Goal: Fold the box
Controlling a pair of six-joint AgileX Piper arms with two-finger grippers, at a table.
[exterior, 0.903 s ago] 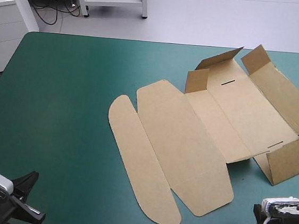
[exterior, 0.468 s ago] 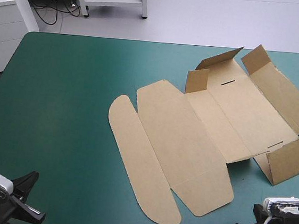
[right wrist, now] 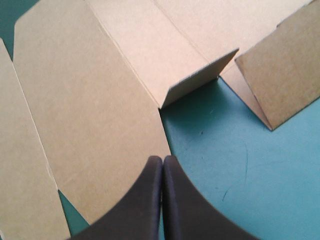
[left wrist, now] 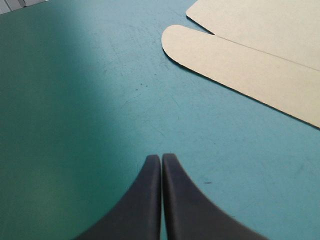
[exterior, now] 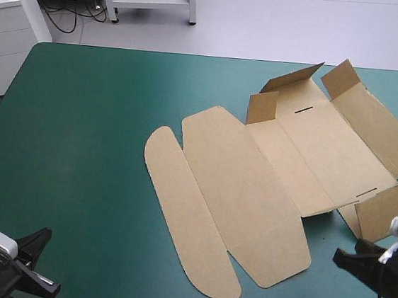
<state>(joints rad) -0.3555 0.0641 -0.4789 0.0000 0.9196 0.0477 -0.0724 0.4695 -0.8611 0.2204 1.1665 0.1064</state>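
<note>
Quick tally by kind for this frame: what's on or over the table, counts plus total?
Brown box, cut sheet lying mostly flat, some flaps raised: 1
Black tools, left tool and right tool, both shut: 2
Teal-green table cover: 1
Total: 4

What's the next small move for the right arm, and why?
Probably open the right gripper and ease it toward the box's raised flap just ahead. It is shut, over the flat panel's edge, holding nothing; the left gripper is shut too, over bare teal-green cover, clear of the board.
</note>
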